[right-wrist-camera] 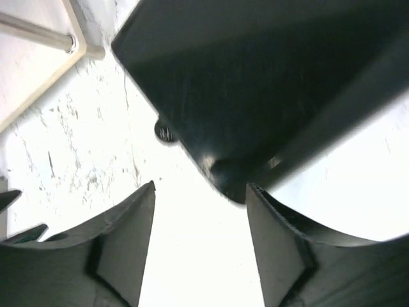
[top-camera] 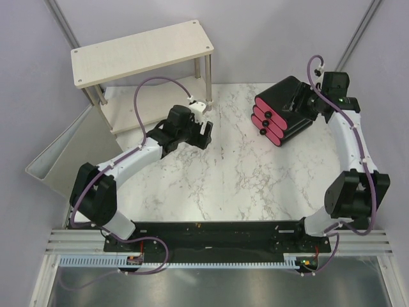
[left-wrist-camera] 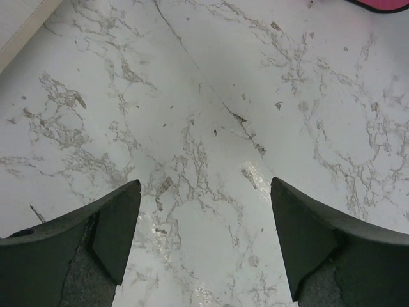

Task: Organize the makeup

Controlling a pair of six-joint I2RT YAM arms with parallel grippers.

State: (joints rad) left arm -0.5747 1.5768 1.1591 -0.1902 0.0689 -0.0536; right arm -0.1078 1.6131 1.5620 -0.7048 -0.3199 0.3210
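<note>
No cosmetics are to be seen in any view. Nothing of the makeup is shown on the counter [top-camera: 223, 179], so the look of the tubes, case, bottles and jar cannot be described. It is judged that they lie inside the black box [top-camera: 287, 102], whose three pink drawer fronts [top-camera: 268, 125] appear shut, though this cannot be confirmed.

The box is set at the far right of the counter with its fronts turned toward the middle, where either arm could probably reach them. The right gripper [right-wrist-camera: 200, 188] is moving above the box's front corner. Its fingers [right-wrist-camera: 121, 243] are spread apart, the glossy black corner is seen just beyond the tips, and nothing is clamped between them. The pose is read as a place taken above the box rather than a grip on it.

The left gripper [left-wrist-camera: 206, 204] is hung above bare marble near the pale shelf unit [top-camera: 140, 51]. Its fingers [left-wrist-camera: 108, 230] are spread wide and empty, and it is probably kept there to stay out of the box's way.
</note>
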